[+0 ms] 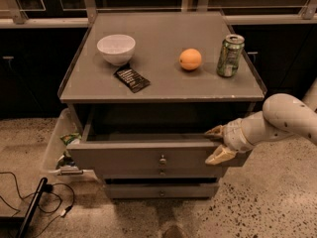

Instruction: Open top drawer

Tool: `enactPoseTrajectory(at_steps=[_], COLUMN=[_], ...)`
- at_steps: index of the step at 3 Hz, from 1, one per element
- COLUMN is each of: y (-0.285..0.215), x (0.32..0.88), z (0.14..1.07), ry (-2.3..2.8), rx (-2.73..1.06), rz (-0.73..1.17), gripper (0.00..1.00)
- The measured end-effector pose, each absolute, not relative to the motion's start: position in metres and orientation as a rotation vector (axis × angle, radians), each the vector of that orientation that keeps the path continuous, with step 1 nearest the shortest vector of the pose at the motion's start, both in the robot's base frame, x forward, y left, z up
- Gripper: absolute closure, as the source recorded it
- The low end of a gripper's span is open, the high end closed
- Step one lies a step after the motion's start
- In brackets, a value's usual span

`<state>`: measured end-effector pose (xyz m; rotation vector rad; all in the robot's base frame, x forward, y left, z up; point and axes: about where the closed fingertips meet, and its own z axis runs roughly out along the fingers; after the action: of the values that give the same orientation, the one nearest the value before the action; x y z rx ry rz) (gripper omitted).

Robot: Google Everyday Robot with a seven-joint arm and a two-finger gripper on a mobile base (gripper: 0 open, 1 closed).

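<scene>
The top drawer (129,155) of the grey cabinet is pulled out partway, and its dark inside shows under the cabinet top. Its small brass knob (162,159) sits at front centre. My gripper (217,144) comes in from the right, at the right end of the drawer front. Its two tan fingers are spread apart. The upper fingertip (214,131) is at the front's top edge and the lower one (217,157) is against the front's face. The middle drawer (162,172) and the bottom drawer (161,191) show only a little below it.
On the cabinet top (163,78) stand a white bowl (116,48), a dark snack packet (132,78), an orange (190,59) and a green can (230,55). A clear bin (58,148) with trash stands at the left. Black cables (29,202) lie on the speckled floor.
</scene>
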<state>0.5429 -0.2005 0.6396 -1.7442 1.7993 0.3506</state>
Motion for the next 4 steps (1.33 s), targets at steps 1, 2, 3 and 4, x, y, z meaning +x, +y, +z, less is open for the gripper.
enactPoseTrajectory(at_steps=[1,2,3,4], y=[-0.21,-0.215,-0.215,-0.213], x=[0.515,0.496,0.496,0.49], z=[0.632,0.633,0.638,0.644], ry=[1.816,1.815,1.815,1.798], rx=[-1.725,-1.723,-1.723,-1.734], rz=[0.396,0.403,0.403,0.4], gripper=[0.0,0.19,0.42,0.65])
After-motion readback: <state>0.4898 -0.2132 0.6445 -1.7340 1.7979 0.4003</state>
